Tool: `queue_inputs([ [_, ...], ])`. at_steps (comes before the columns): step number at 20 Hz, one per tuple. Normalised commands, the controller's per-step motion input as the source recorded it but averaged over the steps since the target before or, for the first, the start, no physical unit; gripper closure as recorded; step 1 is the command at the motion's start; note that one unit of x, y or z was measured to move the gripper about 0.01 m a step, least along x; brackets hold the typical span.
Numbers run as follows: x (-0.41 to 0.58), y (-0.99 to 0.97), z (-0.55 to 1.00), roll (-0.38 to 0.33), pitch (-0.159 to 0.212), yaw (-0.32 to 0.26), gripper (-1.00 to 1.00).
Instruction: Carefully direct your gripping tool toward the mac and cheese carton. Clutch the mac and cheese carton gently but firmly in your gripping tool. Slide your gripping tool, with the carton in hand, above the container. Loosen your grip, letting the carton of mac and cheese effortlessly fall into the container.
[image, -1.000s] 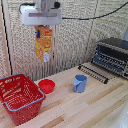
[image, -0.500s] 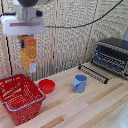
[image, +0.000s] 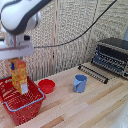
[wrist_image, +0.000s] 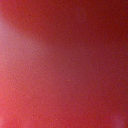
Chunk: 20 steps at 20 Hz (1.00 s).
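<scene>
My gripping tool (image: 16, 63) hangs at the exterior view's left, over the container. It is shut on the top of the mac and cheese carton (image: 20, 77), an orange-yellow box that hangs slightly tilted. The carton's lower part sits inside the rim of the container (image: 31, 103), a red plastic basket with a blue-grey rim. I cannot tell whether the carton touches the basket floor. The wrist view shows only a red blur.
A small red bowl (image: 46, 86) sits just right of the basket in the exterior view. A blue cup (image: 80, 83) stands further right. A dark toaster oven (image: 113, 55) with its door folded down in front stands at the back right.
The gripping tool has moved to the exterior view's left and down with the carton. The carton went from hanging above the red bowl to hanging low inside the basket's rim.
</scene>
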Motion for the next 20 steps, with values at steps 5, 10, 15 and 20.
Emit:
queue_inputs([
  [5, 0.086, 0.00, -0.36, 0.001, -0.067, 0.000, -1.00],
  [10, 0.061, 0.00, 0.11, 0.000, 0.000, -0.033, -1.00],
  [15, 0.097, -0.02, 0.40, 0.009, 0.066, -0.063, -1.00],
  [20, 0.022, -0.05, 0.65, 0.035, 0.086, -0.095, -1.00],
])
